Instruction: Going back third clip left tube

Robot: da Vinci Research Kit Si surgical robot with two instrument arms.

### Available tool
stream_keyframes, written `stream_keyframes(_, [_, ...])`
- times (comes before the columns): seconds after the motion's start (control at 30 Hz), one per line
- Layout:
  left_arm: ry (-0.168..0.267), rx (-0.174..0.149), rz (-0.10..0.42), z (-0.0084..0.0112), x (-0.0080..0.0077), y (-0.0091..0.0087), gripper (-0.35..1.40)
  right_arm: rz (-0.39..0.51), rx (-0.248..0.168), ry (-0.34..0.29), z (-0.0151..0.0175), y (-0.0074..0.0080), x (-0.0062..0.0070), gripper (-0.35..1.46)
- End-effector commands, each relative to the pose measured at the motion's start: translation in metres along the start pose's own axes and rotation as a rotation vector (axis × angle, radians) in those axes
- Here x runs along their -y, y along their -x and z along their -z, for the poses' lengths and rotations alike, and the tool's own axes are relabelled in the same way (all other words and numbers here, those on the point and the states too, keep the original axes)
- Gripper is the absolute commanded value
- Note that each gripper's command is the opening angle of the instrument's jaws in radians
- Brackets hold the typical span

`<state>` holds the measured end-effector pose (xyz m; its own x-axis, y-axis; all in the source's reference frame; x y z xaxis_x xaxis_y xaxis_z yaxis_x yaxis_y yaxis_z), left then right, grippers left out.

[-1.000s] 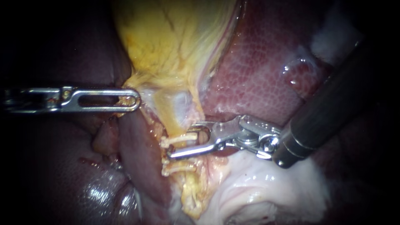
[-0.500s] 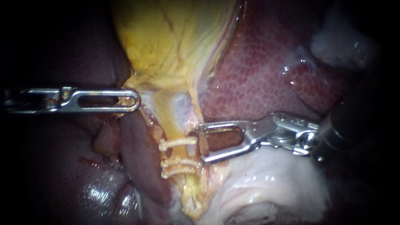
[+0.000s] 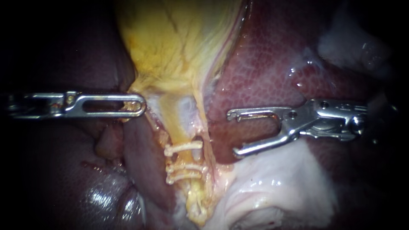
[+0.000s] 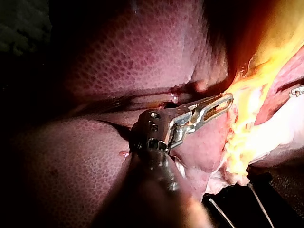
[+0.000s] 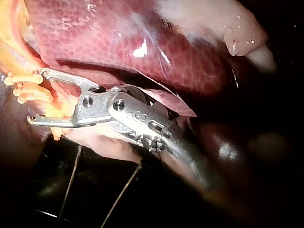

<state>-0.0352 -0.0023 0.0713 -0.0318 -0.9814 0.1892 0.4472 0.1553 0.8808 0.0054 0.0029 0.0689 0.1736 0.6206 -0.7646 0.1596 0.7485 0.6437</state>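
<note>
So here the right instrument (image 3: 233, 133) comes in from the right with its claw spread wide and nothing in it. One tip points at the tube (image 3: 179, 127) from up higher. The other, hooked tip sits lower, right where the dark red liver (image 3: 264, 72) meets the pale tissue (image 3: 277, 183). The claw is clear of the tube, off to its right in the endoscope view, not touching it or anything clipped on it. The tube itself is the yellow strand running down from the gallbladder (image 3: 179, 42), and it carries three whitish clips (image 3: 183, 147) stacked across it. The top clip sits a bit apart, and the lower two are close together just beneath it. In the right wrist view you can see the same thing: the open claw with the clips just ahead of its tips, near but not between them. Over on the other side, the left instrument (image 3: 136, 104) reaches in flat from the left. Its slotted claw is closed down on a bit of yellow tissue at the gallbladder's lower edge, just up and left of the clipped stretch. The left wrist view backs that up, with the claw tip buried in the yellow stuff and liver all around it.
</note>
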Motion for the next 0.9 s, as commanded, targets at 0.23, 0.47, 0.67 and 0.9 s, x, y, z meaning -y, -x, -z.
stream_keyframes(0.23, [0.004,0.006,-0.005,-0.0018,-0.0004,-0.0008,-0.35,0.001,0.005,-0.006,0.0009,-0.0005,0.0004,0.60])
stream_keyframes(0.47, [-0.004,-0.002,-0.010,-0.0042,-0.0004,-0.0016,-0.35,-0.001,0.006,-0.009,0.0012,-0.0008,0.0008,0.60])
stream_keyframes(0.67, [-0.004,-0.006,-0.012,-0.0055,-0.0002,-0.0019,-0.35,-0.003,0.007,-0.011,0.0015,-0.0011,0.0012,0.60])
stream_keyframes(0.9, [-0.006,-0.010,-0.013,-0.0066,-0.0004,-0.0021,-0.35,0.001,0.010,-0.012,0.0018,-0.0014,0.0014,0.60])
